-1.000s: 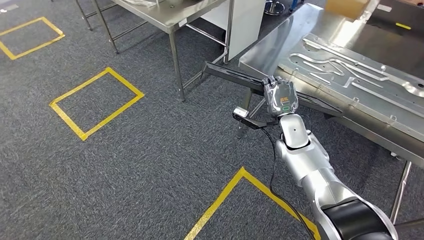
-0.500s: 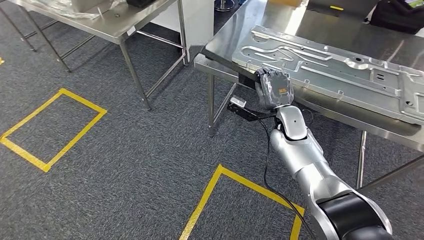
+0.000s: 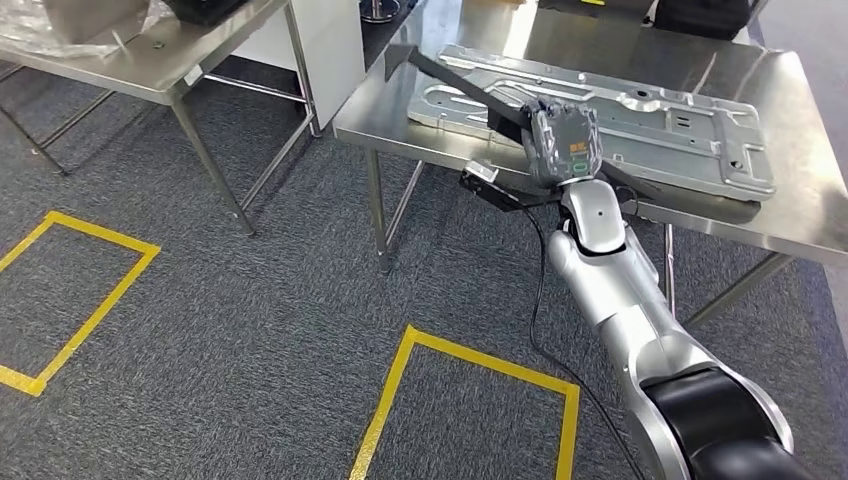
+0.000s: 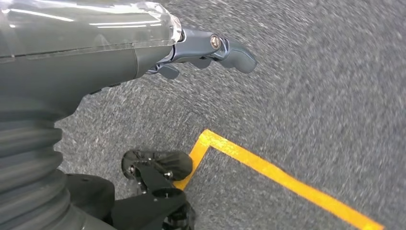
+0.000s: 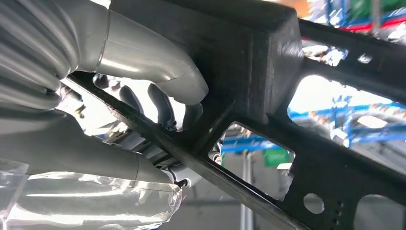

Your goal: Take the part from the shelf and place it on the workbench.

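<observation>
Black part (image 3: 470,85) is clamped mid-length in the right hand (image 3: 563,145) — hovering over the workbench's (image 3: 800,200) front edge, probably to balance it. Left hand (image 4: 210,48) hangs empty, fingers loose.

You get even, bright overhead light in the head view, with soft glare on the shiny steel surface (image 3: 800,150) and faint shadows under it on the grey carpet floor (image 3: 250,330). That view is sharp. In your left wrist view the carpet streaks with motion blur, and the yellow tape line (image 4: 268,167) smears too. Your right wrist view is backlit: the black frame-shaped part (image 5: 268,62) reads as near silhouette against a blown-out, unfocused background, and the grey right hand (image 5: 143,62) catches highlights.
</observation>
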You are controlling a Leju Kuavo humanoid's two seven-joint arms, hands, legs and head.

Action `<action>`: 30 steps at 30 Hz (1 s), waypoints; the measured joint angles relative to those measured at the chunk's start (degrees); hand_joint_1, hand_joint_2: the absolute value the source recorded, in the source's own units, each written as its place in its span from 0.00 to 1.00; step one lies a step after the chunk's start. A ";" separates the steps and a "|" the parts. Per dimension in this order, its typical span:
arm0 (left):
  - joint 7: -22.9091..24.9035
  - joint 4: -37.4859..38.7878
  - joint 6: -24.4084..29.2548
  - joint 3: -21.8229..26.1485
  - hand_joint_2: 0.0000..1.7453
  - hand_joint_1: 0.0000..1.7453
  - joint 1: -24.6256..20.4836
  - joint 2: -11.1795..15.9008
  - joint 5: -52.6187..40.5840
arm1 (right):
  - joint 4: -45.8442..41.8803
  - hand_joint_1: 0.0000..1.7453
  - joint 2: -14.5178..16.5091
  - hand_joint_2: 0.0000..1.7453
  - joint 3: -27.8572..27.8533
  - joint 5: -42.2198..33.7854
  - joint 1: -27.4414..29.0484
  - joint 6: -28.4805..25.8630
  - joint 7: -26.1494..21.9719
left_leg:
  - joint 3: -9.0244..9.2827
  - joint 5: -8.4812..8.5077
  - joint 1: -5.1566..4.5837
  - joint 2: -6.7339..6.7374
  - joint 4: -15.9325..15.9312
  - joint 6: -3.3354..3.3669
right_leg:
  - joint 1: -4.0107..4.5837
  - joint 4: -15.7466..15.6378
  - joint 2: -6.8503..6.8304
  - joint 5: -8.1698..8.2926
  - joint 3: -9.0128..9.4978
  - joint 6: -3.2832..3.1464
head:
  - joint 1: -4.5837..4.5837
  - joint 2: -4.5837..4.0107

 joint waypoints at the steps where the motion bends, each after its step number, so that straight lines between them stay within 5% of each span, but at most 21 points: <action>1: 0.08 0.00 -0.17 0.00 1.00 0.00 -0.08 0.00 -0.12 | -0.89 1.00 -0.20 1.00 0.01 0.86 -0.54 1.28 0.67 | 0.11 -0.16 -0.15 0.63 0.02 -0.24 | 0.23 -0.30 0.23 -0.14 0.01 -0.31 | -0.02 0.00; 3: 0.09 0.00 -0.57 0.00 1.00 0.00 -0.35 0.00 -0.44 | -2.20 1.00 -0.87 1.00 0.06 2.83 -1.44 3.32 1.96 | 0.38 -0.61 -0.10 1.26 0.17 -0.76 | 0.00 -0.55 1.71 0.06 0.04 -0.88 | -0.03 0.00; 4: 0.08 0.00 -0.74 -0.01 1.00 0.00 -0.46 0.00 -0.66 | -2.61 1.00 -1.19 1.00 0.11 3.94 -1.94 4.06 2.58 | 0.16 -1.30 0.04 0.32 0.96 -1.05 | -0.21 -0.71 2.33 0.17 0.13 -1.20 | -0.03 0.00; 7: 0.20 0.00 -1.04 -0.02 1.00 0.00 -0.46 0.00 -1.18 | -2.98 1.00 -1.87 1.00 0.47 6.99 -3.57 5.51 3.98 | -3.68 -6.11 0.59 -4.23 9.78 -1.80 | -0.63 -0.92 4.13 0.38 0.26 -1.91 | -0.03 0.00; 9: 0.47 0.00 -1.31 -0.02 1.00 0.00 -0.32 0.00 -1.31 | -2.90 1.00 -2.33 1.00 1.18 9.10 -4.36 6.30 4.68 | -6.77 -7.98 0.74 -5.02 16.02 -2.05 | -0.64 -0.80 5.73 0.39 0.24 -2.01 | -0.03 0.00; 10: 0.61 0.00 -1.46 -0.02 1.00 0.00 -0.32 0.00 -1.40 | -2.85 1.00 -2.55 1.00 1.60 10.07 -4.75 6.77 5.06 | -7.17 -7.29 0.80 -5.11 16.44 -2.07 | -0.65 -0.69 6.63 0.39 0.24 -2.00 | -0.03 0.00; 12: 0.75 0.00 -1.63 -0.02 1.00 0.00 -0.42 0.00 -1.57 | -2.79 1.00 -2.87 1.00 2.28 11.18 -5.66 7.77 5.76 | -5.14 -3.15 0.96 -5.95 10.93 -1.88 | -0.73 -0.45 8.35 0.33 0.25 -1.89 | -0.03 0.00; 14: 0.87 0.00 -1.66 -0.02 1.00 0.00 -0.46 -0.01 -1.68 | -2.70 1.00 -3.01 1.00 2.69 11.47 -6.75 8.42 6.25 | -2.23 0.09 1.27 -8.79 3.72 -1.58 | -0.78 -0.20 9.88 0.31 0.02 -1.48 | -0.03 0.00; 16: 1.01 0.00 -1.66 -0.02 1.00 0.00 -0.53 -0.04 -1.69 | -2.56 1.00 -3.31 1.00 3.01 11.50 -7.62 8.67 6.49 | -1.13 0.59 1.29 -10.29 1.03 -1.36 | -1.02 -0.21 11.32 0.55 -0.43 -0.67 | -0.04 0.01; 18: 1.07 0.00 -1.67 -0.02 1.00 0.00 -0.73 -0.12 -1.71 | -2.49 1.00 -3.79 1.00 3.26 11.47 -7.98 8.79 6.58 | -0.84 0.87 1.31 -9.01 0.44 -0.85 | -1.25 -0.49 12.47 0.86 -0.71 0.18 | -0.06 0.01; 20: 1.03 0.00 -1.73 -0.01 1.00 0.00 -0.91 -0.24 -1.79 | -2.47 1.00 -4.25 1.00 3.39 10.90 -8.25 8.79 6.56 | -0.52 1.35 1.52 -7.67 -0.39 -0.08 | -1.01 1.12 10.14 -0.28 -1.60 0.74 | 0.01 0.00; 22: 0.94 0.00 -1.84 0.00 1.00 0.00 -0.92 -0.33 -1.97 | -2.43 1.00 -4.58 1.00 3.43 9.58 -8.44 8.70 6.30 | -0.40 1.55 1.45 -6.41 -0.76 0.34 | -0.86 7.16 6.10 -3.56 -4.47 1.13 | 0.07 0.00; 24: 0.78 0.00 -1.84 -0.01 1.00 0.00 -0.84 -0.38 -2.30 | -2.27 1.00 -5.02 1.00 3.43 8.25 -7.96 8.45 5.74 | -0.41 1.46 1.36 -5.20 -0.74 0.43 | -1.08 13.60 4.56 -5.93 -7.54 1.48 | 0.07 0.00; 25: 0.66 0.00 -1.76 -0.01 1.00 0.00 -0.85 -0.42 -2.50 | -2.14 1.00 -5.41 1.00 3.40 7.61 -7.55 8.13 5.40 | -0.40 1.39 1.35 -4.68 -0.70 0.42 | -1.21 14.42 4.34 -5.69 -7.93 1.60 | 0.07 0.00; 28: 0.50 0.00 -1.95 -0.01 1.00 0.00 -0.99 -0.57 -2.67 | -1.59 1.00 -6.79 1.00 3.02 4.96 -6.57 6.01 3.87 | -0.40 0.97 1.30 -3.66 -0.31 -0.03 | -1.38 5.51 3.57 -1.13 -3.14 1.55 | 0.08 0.00; 30: 0.58 0.00 -2.61 -0.02 1.00 0.00 -1.11 -0.64 -2.56 | -1.16 1.00 -7.59 1.00 2.69 3.46 -5.98 4.43 2.85 | -0.47 0.60 1.04 -3.22 0.05 -0.49 | -1.08 -0.09 3.08 0.44 -0.21 1.14 | 0.07 0.01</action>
